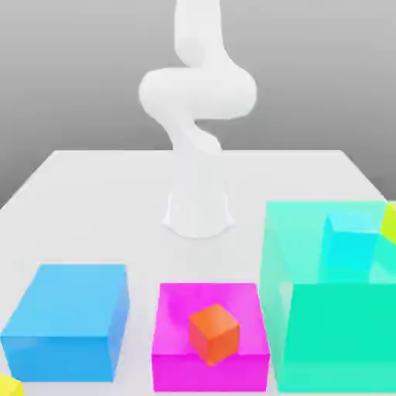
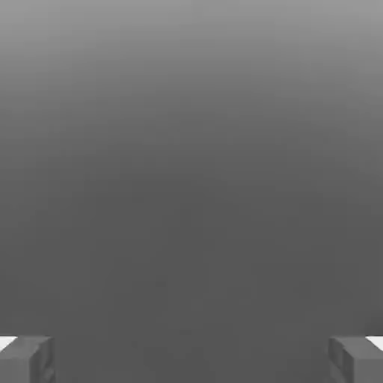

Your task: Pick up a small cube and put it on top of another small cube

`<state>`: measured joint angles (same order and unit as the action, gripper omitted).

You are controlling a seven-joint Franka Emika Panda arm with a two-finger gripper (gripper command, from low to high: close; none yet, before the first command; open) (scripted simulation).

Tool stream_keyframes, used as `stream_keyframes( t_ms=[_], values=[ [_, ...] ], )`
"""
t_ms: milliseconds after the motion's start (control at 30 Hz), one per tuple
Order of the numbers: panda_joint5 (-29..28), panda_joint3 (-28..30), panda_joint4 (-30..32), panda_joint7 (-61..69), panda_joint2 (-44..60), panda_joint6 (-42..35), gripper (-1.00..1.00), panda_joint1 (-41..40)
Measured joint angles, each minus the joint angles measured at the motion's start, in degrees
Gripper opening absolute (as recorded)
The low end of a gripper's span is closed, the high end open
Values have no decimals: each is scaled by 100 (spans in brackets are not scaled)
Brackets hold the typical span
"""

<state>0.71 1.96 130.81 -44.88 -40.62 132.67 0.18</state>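
A small orange cube (image 1: 213,333) rests on a flat magenta block (image 1: 174,340) near the front centre of the exterior view. A small cyan cube (image 1: 349,240) sits on top of a tall teal block (image 1: 332,332) at the exterior view's right. Part of a yellow cube (image 1: 389,220) pokes in at the right edge beside the cyan one, and another yellow corner (image 1: 8,385) shows at the bottom left. In the hand view my gripper (image 2: 191,360) is open, its two grey fingertips (image 2: 27,360) standing far apart with nothing between them, facing plain grey background.
The white arm (image 1: 197,93) rises from its base (image 1: 199,213) at the back middle of the white table (image 1: 93,193) and runs up out of the picture. A large blue block (image 1: 69,321) stands at the front left.
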Motion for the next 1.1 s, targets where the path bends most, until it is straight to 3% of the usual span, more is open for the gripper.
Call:
stream_keyframes(
  t_ms=[567,1100],
  values=[
    [892,1198,-666,957,3564,592,0,-177],
    [1382,1483,-1271,1619,6819,1209,0,-1101]
  ],
)
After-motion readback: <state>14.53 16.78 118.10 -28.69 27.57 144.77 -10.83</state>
